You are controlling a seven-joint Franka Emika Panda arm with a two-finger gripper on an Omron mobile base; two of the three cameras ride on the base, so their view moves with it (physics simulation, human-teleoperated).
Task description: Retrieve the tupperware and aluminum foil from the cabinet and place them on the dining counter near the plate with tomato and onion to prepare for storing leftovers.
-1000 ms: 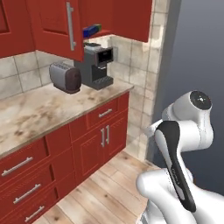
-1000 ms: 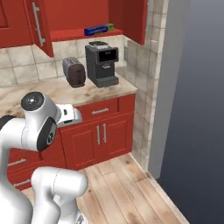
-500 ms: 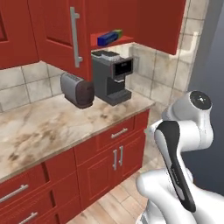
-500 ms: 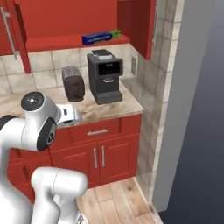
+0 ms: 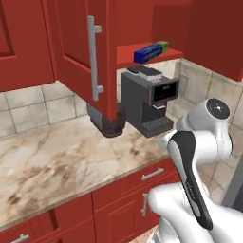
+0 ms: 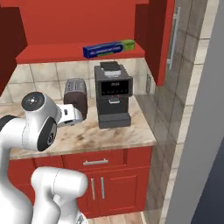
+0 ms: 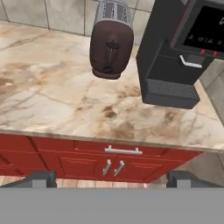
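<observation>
The tool (image 7: 111, 178) is released and empty, jaws spread wide, held low over the countertop's (image 7: 52, 105) front edge. Judged stage: approach, nothing retrieved yet. The aluminum foil (image 6: 109, 48) lies on the open cabinet's (image 5: 90, 52) shelf, above the coffee machine (image 6: 113, 95) and toaster (image 7: 111, 39). Next move calls for raising the tool to the shelf.

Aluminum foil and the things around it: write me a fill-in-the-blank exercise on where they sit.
1. The aluminum foil lies on the red ____ of the cabinet.
2. Directly below it stands a dark ____ machine.
3. The toaster stands on the ____ countertop.
4. The cabinet door is ____.

Missing words: shelf; coffee; marble; open
</observation>
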